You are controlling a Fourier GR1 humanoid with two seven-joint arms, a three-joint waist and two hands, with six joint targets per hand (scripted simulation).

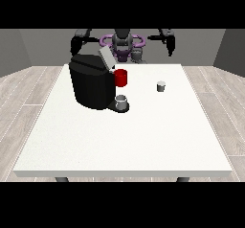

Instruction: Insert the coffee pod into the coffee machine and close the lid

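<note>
Both robot hands hang raised at the far edge of the counter [143,141], one at the view's left [75,44] and one at the view's right [170,42]; neither holds anything, and how their fingers lie cannot be told.

Well forward of the robot hand at the view's right, the small grey coffee pod [161,85] stands alone. Nearer the camera from the other hand sits the black coffee machine [91,85], its lid [106,58] tilted up, a red part [121,77] on its side and a grey cup [122,101] at its base.
</note>
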